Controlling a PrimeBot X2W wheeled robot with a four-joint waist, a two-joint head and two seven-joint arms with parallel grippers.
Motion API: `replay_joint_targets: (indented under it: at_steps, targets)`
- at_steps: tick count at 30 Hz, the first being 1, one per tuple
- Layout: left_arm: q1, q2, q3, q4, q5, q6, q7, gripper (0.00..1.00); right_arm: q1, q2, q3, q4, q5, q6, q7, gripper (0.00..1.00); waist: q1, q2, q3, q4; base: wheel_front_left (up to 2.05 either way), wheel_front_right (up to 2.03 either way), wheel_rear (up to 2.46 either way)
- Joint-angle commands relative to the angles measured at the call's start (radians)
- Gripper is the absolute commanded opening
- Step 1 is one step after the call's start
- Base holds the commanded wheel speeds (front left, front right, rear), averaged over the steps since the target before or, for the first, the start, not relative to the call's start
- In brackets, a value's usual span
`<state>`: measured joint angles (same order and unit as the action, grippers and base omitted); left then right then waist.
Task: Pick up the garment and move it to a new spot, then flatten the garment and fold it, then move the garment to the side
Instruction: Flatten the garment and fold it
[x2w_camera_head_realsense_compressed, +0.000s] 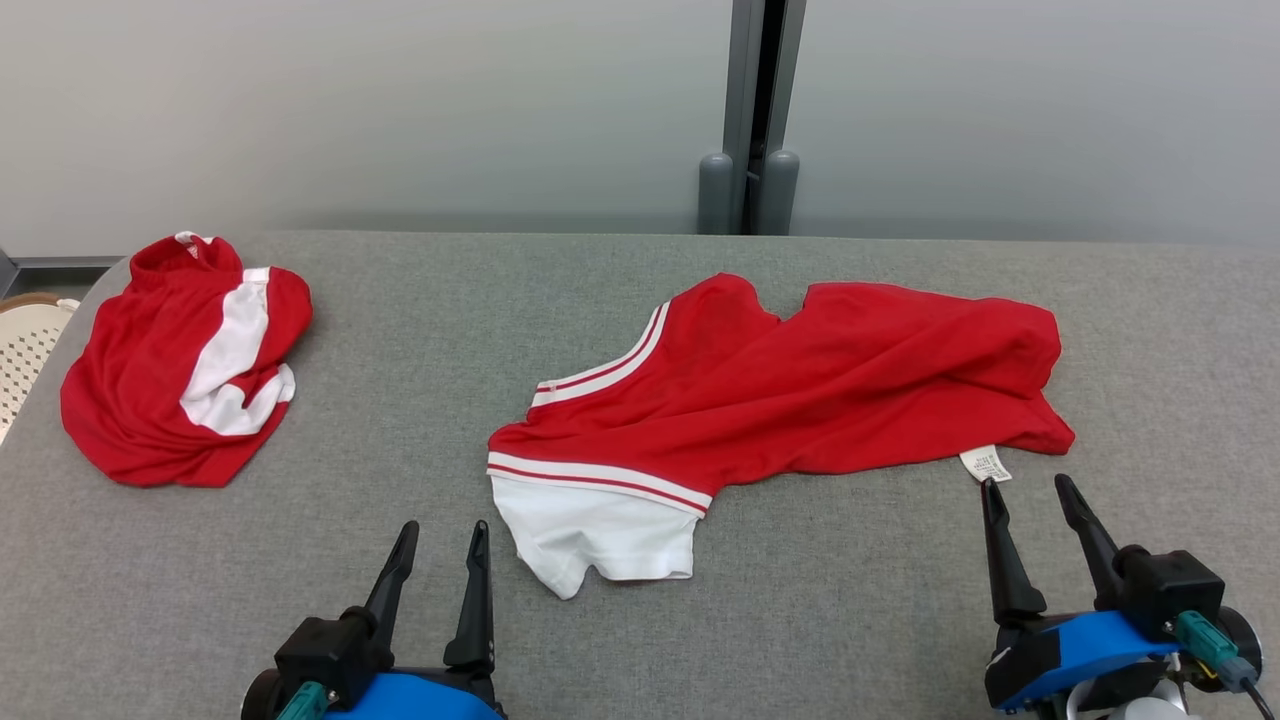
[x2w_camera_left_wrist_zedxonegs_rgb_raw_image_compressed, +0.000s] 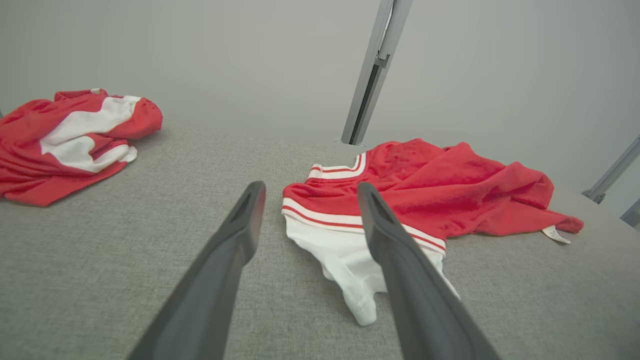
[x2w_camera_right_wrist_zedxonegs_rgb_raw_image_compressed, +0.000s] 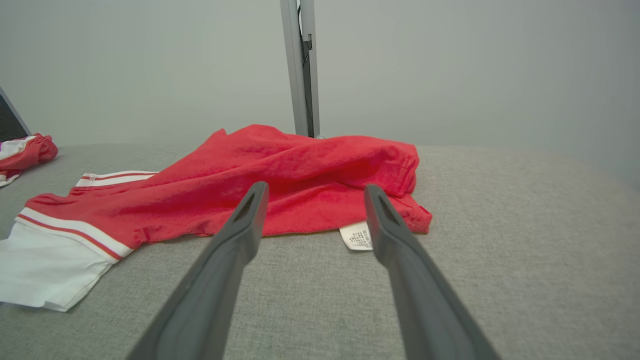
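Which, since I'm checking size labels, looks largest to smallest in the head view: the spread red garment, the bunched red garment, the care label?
1. spread red garment
2. bunched red garment, which is crumpled, so its true size is unsure
3. care label, by far the smallest

A table (x2w_camera_head_realsense_compressed: 820, 620) covered in grey woven fabric is stretching across the whole width of the head view. Pale grey wall panels (x2w_camera_head_realsense_compressed: 350, 100) are rising straight behind its far edge, catching soft, even light and carrying a faint shadow along the bottom. A narrow metal post (x2w_camera_head_realsense_compressed: 762, 90) is running up the dark gap between two panels, with two rounded grey caps (x2w_camera_head_realsense_compressed: 715, 192) standing at its foot. A white perforated object (x2w_camera_head_realsense_compressed: 25, 345) with a brownish rim is peeking in past the table's left edge
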<state>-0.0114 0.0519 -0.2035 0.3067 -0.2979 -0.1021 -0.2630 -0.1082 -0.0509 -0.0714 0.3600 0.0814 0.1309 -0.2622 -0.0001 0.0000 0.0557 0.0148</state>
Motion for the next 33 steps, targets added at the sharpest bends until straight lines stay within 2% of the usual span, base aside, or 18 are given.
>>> replay_joint_targets:
  at_steps: [1, 14, 21, 26, 33]
  targets:
    - [-0.006, -0.002, 0.000, 0.001, 0.004, 0.001, -0.003, 1.00, 0.001, 0.001, 0.002, 0.000, -0.005, 0.000, -0.004, 1.00, 0.0001, 0.0000, 0.001, -0.001, 0.00, 0.00, 0.00]
    - [-0.023, -0.002, -0.024, 0.027, 0.014, 0.008, -0.003, 1.00, -0.003, 0.001, 0.010, -0.010, -0.004, 0.000, -0.004, 1.00, 0.0001, 0.0000, 0.008, -0.004, 0.00, 0.00, 0.00]
    - [-0.056, -0.002, -0.108, 0.102, -0.025, 0.006, 0.114, 1.00, -0.011, 0.001, 0.015, -0.015, -0.003, 0.000, -0.004, 1.00, 0.0001, 0.0000, 0.028, -0.020, 0.00, 0.00, 0.00]
    - [-0.103, -0.001, -0.123, 0.167, -0.063, 0.047, 0.189, 1.00, -0.025, 0.000, 0.027, -0.012, 0.002, 0.000, -0.004, 1.00, 0.0001, 0.0000, 0.050, -0.046, 0.00, 0.00, 0.00]
    - [-0.162, -0.001, -0.146, 0.252, -0.123, 0.107, 0.230, 1.00, -0.032, 0.000, 0.011, -0.009, -0.010, 0.000, -0.004, 1.00, 0.0001, 0.0000, 0.073, -0.072, 0.00, 0.00, 0.00]
